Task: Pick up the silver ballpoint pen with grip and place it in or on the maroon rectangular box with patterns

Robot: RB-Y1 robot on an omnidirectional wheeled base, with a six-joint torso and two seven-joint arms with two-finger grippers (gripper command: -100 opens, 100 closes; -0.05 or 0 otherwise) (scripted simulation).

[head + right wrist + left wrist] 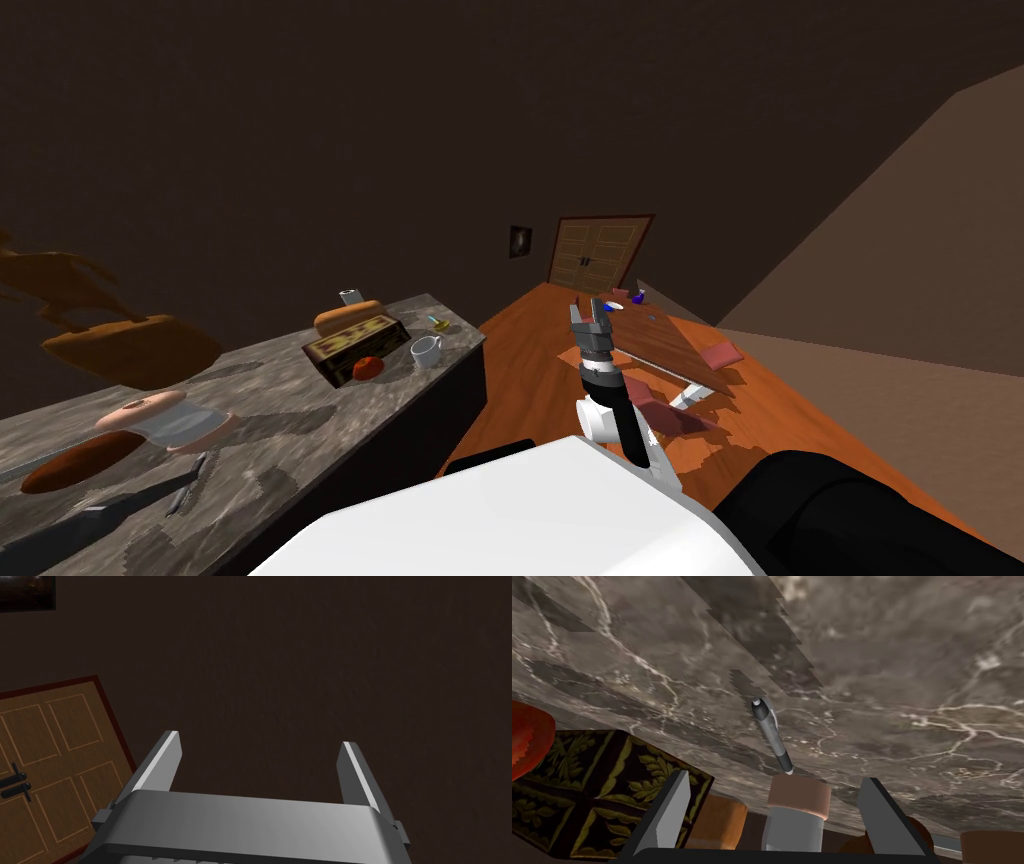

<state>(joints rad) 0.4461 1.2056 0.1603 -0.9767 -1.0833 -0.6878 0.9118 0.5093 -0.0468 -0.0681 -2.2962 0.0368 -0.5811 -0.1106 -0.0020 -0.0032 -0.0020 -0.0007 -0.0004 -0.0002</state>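
The silver pen point(771, 734) with a dark grip lies on the grey marbled counter point(892, 676), out past the fingertips of my left gripper point(776, 777), which is open and apart from it. In the head view a thin grey pen point(190, 487) lies near the counter's front. The dark box with gold leaf patterns point(587, 776) sits beside my left gripper's finger, and the box point(355, 345) stands further along the counter point(270, 420). My right gripper point(592, 312) is raised over the floor, open point(261, 738) and holding nothing.
A grey cylinder with a pink cap point(797, 811) lies between the left fingers near their base. On the counter are a white mug point(426, 351), a red round thing point(368, 367), a bread loaf point(347, 317) and a brown statue point(100, 320). A low table point(660, 345) stands ahead before a door point(598, 250).
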